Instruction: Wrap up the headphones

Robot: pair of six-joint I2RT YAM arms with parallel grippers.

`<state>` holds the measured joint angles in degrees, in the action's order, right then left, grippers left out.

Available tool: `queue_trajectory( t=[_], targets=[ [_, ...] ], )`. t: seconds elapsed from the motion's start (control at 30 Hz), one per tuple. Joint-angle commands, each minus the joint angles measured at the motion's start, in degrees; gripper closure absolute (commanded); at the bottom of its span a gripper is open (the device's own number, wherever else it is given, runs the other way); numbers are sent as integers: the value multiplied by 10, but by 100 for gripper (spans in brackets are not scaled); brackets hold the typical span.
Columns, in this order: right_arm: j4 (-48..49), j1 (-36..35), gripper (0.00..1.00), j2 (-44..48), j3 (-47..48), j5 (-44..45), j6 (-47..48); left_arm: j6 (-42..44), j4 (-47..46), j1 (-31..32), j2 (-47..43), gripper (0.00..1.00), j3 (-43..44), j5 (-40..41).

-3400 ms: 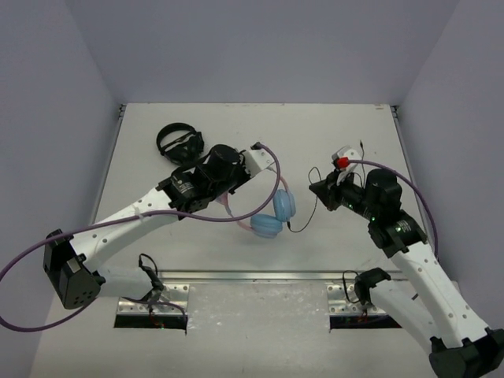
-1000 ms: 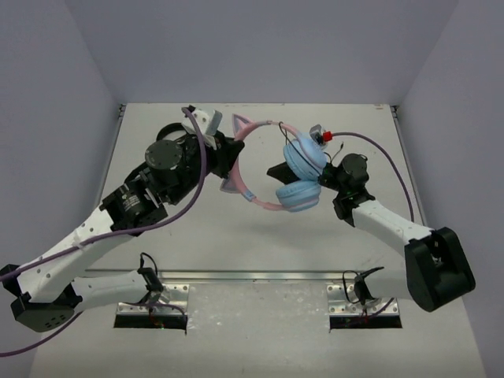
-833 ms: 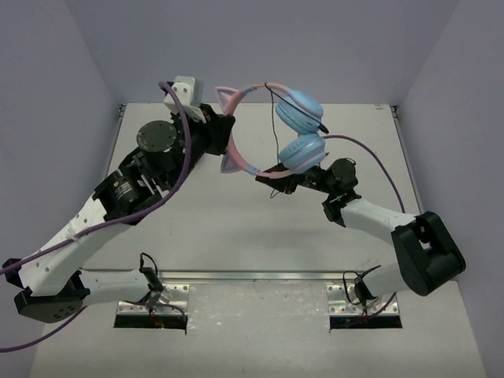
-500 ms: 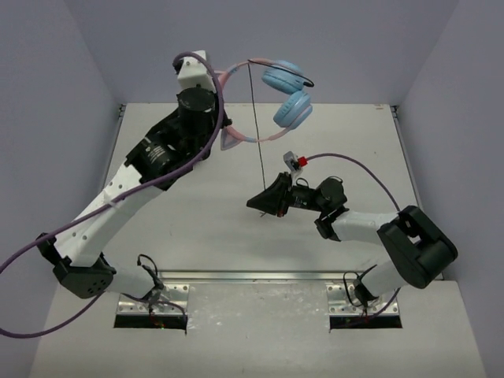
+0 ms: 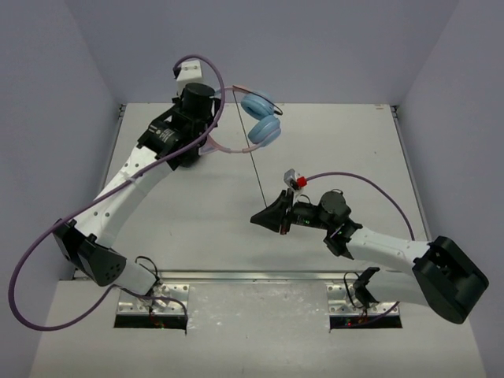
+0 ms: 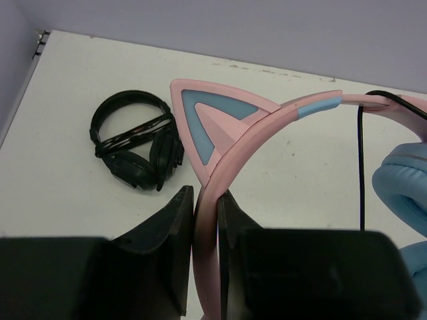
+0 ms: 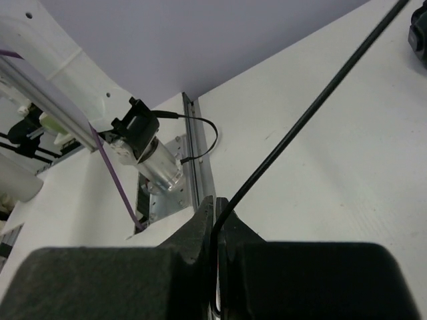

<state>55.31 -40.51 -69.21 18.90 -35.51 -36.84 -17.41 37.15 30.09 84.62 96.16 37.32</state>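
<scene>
My left gripper [image 5: 211, 135] is shut on the pink cat-ear headband [image 6: 230, 143] of the headphones [image 5: 260, 126] and holds them high over the back of the table. The light blue ear cups [image 6: 400, 193] hang to the right of the band. The thin black cable [image 5: 252, 161] runs taut from the headphones down to my right gripper [image 5: 260, 218], which is shut on it low over the table's middle. In the right wrist view the cable [image 7: 313, 107] enters between the shut fingers [image 7: 203, 220].
All-black headphones [image 6: 137, 143] lie on the white table [image 5: 354, 150] at the back left, hidden under my left arm in the top view. Metal rails [image 5: 260, 277] run along the near edge. Grey walls stand on three sides.
My left gripper has carried the headphones higher and to the left. My right gripper has drawn back toward the near edge with the cable, which stays taut.
</scene>
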Motion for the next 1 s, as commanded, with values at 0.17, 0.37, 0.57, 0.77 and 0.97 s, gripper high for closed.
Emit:
queue_trajectory(
  t=[0.17, 0.37, 0.57, 0.77, 0.97],
  targets=[
    [-58, -37, 97, -1, 46, -22, 25, -122, -176, -14, -102, 100, -48, 52],
    [115, -53, 94, -80, 51, -86, -68, -116, -204, -14, -133, 100, -78, 67],
    [191, -83, 92, -117, 29, -93, -113, -71, -225, -15, -113, 100, -64, 103],
    [80, -101, 99, -43, -5, -53, -35, -34, -242, -30, -82, 100, -53, 108],
    [-92, -115, 99, 25, -11, 1, 46, -21, -243, -59, -71, 99, -34, 86]
  ],
)
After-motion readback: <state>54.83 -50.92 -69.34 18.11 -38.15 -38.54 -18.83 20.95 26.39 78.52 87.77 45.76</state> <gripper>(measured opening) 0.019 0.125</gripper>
